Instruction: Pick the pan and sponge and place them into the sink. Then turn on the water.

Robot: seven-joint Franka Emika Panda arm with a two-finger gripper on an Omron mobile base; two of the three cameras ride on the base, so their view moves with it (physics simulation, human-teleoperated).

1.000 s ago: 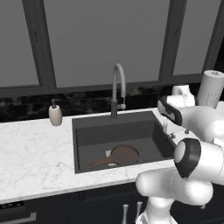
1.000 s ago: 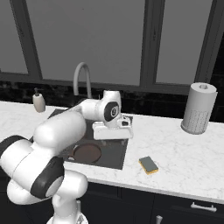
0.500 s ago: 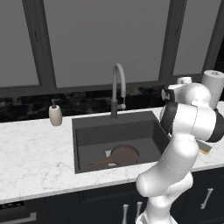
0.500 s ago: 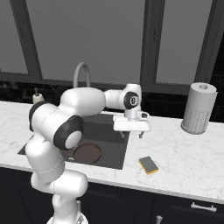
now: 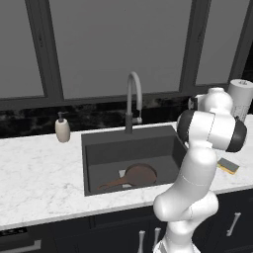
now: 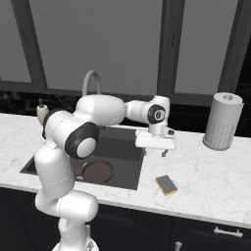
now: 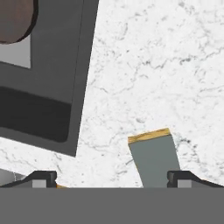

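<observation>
Left base view: pan already lying in sink at centre frame, handle toward lower left. Sponge on counter at right edge, partly behind arm. Faucet above sink, no stream visible. Paper towel roll upper right, soap bottle at left.

Right base view: gripper hovering mid-frame over counter, just right of sink rim; sponge below it toward lower centre, apart from fingers. Pan in basin at left-centre, partly behind arm. Jaws small here, prob. parted, hard to confirm.

Hand view: sponge at lower centre-right, grey scouring side up, yellow edge at its top. Fingertips at far left & right of bottom edge, so jaws wide apart, holding nothing, touching nothing. Sink corner upper left w/ pan edge.

Step in hand, judging by layout: pan done, sponge pick under way. Next move calls for shifting over sponge, descending until fingers straddle it, then closing. Water after that.
</observation>
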